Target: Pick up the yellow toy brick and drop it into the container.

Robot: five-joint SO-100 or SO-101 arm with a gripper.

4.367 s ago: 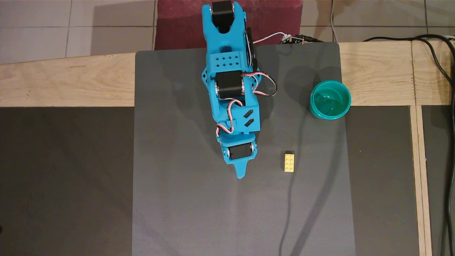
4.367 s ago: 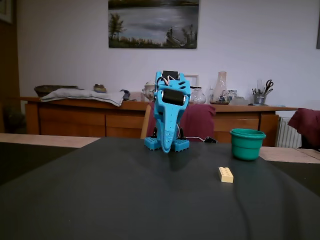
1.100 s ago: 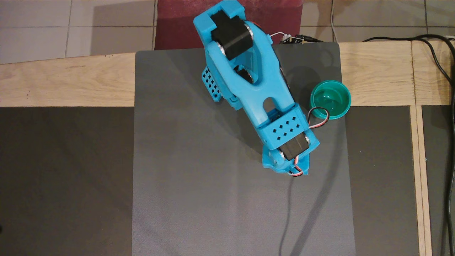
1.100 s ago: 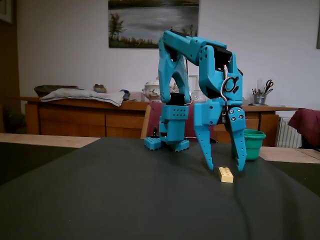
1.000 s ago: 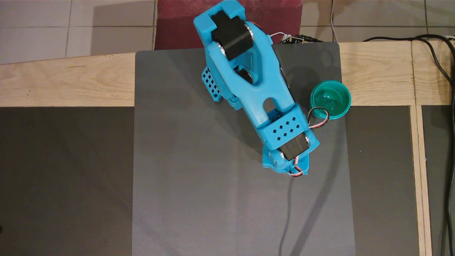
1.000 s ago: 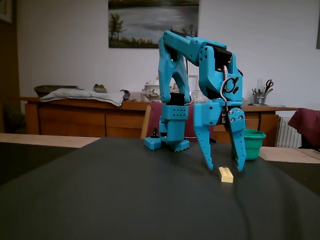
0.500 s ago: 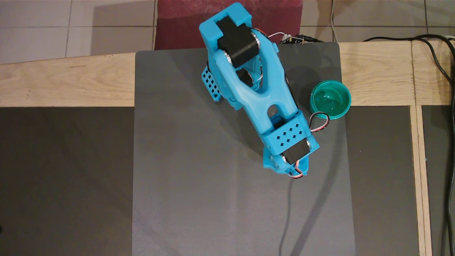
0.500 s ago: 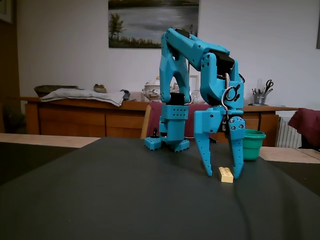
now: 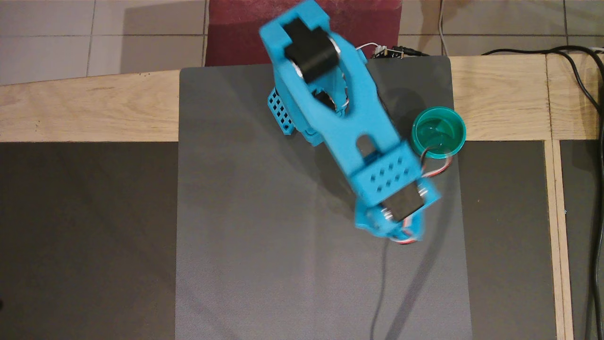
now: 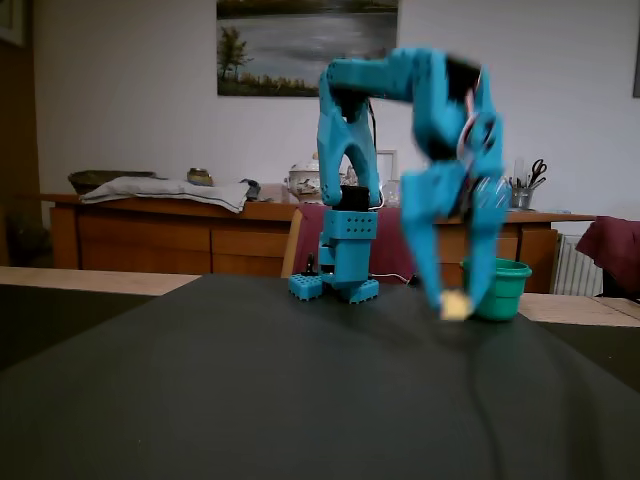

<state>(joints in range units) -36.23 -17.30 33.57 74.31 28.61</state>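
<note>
In the fixed view the yellow toy brick (image 10: 456, 306) hangs a little above the dark mat, pinched between the tips of my blue gripper (image 10: 456, 302), which is shut on it. The picture of the gripper is motion-blurred. The container (image 10: 497, 290), a teal-green cup, stands just right of and behind the gripper. In the overhead view my arm (image 9: 358, 137) reaches down-right and its wrist covers the fingers and the brick. There the container (image 9: 446, 126) sits just up-right of the wrist, and it looks empty inside.
A grey mat (image 9: 264, 245) covers the work area on a wooden table (image 9: 85, 113). A thin shadow (image 9: 383, 278) runs over the mat below the wrist. Black cables (image 9: 585, 80) lie at the far right. A sideboard (image 10: 150, 235) stands in the background.
The gripper has closed on the brick and lifted it off the mat. The arm has risen and swung slightly towards the container.
</note>
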